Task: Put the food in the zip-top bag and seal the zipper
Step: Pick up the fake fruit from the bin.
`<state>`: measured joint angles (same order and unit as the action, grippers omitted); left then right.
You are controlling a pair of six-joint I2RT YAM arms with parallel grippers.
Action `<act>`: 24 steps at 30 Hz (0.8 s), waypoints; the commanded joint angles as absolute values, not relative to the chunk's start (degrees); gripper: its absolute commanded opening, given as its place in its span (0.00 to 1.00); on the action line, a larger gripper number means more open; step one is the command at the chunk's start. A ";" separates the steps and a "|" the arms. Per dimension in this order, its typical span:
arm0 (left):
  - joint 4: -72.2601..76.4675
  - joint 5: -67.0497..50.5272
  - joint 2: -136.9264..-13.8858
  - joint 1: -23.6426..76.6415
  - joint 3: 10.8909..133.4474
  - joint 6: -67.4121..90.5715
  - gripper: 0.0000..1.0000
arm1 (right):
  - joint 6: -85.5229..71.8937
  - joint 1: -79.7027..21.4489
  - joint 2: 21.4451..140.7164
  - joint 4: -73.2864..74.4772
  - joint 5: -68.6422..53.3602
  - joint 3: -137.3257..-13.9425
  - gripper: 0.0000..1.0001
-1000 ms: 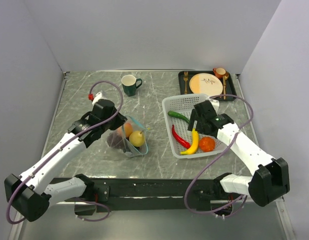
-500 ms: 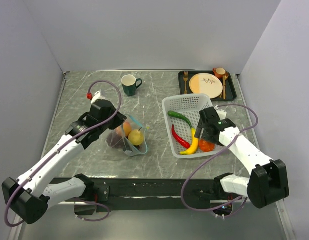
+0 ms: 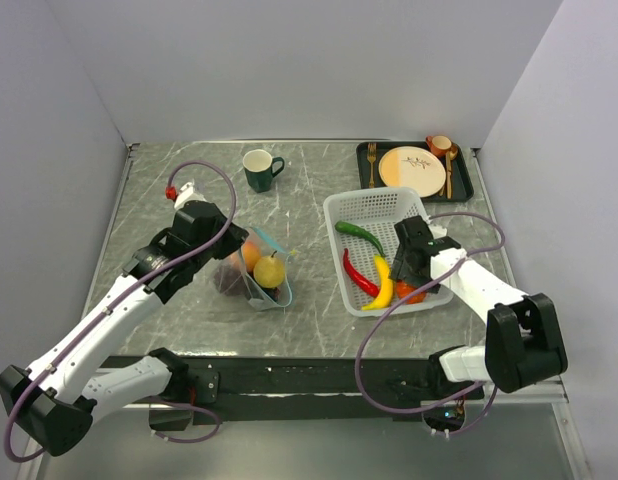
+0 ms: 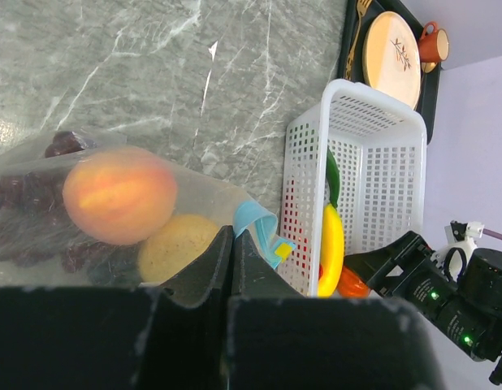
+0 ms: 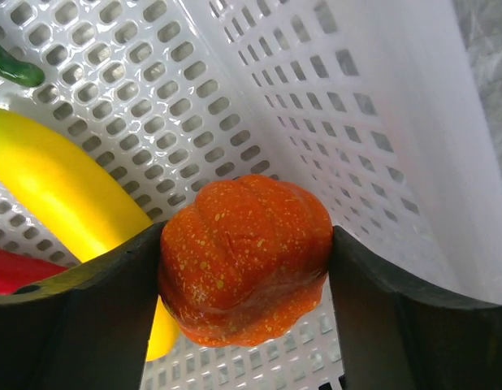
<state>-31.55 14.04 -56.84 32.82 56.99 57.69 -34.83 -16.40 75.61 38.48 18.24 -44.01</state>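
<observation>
Pumpkin (image 5: 244,252) fills right tool (image 5: 246,272); left tool (image 4: 233,242) apparently pinches zip-top bag (image 4: 204,195).

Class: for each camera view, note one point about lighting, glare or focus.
Top external: soft, even light, the table sharp, with only faint shadows. Left wrist: the left gripper looms dark and blurred up close, and the zip-top bag hazes the peach. Right wrist: the pumpkin is sharp, the basket wall is washed out bright, and the fingers are in shadow.

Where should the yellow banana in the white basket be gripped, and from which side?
Grip the banana at its middle, across its narrow width, coming down from above: it lies flat in the basket, with the red chili close beside it.
</observation>
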 commanded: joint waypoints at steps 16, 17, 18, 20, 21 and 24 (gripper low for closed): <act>-29.00 13.62 -57.30 32.96 58.36 56.34 0.03 | -30.06 -16.17 63.02 32.00 4.94 -51.41 0.38; -28.92 13.45 -57.57 32.96 58.19 56.42 0.03 | -30.32 -16.26 62.93 31.04 0.48 -51.59 0.36; -28.48 12.84 -57.74 32.96 58.18 56.43 0.03 | -30.32 -16.35 63.19 29.55 -1.91 -51.94 0.34; -28.56 12.83 -58.27 32.87 58.36 56.51 0.03 | -31.02 -17.66 63.72 28.57 -5.43 -53.69 0.33; -28.74 12.66 -58.45 32.96 58.53 56.43 0.03 | -31.20 -18.54 63.81 27.52 -7.19 -54.22 0.33; -28.48 11.52 -58.97 32.96 58.80 56.51 0.03 | -31.82 -23.01 64.60 25.85 -10.01 -57.12 0.33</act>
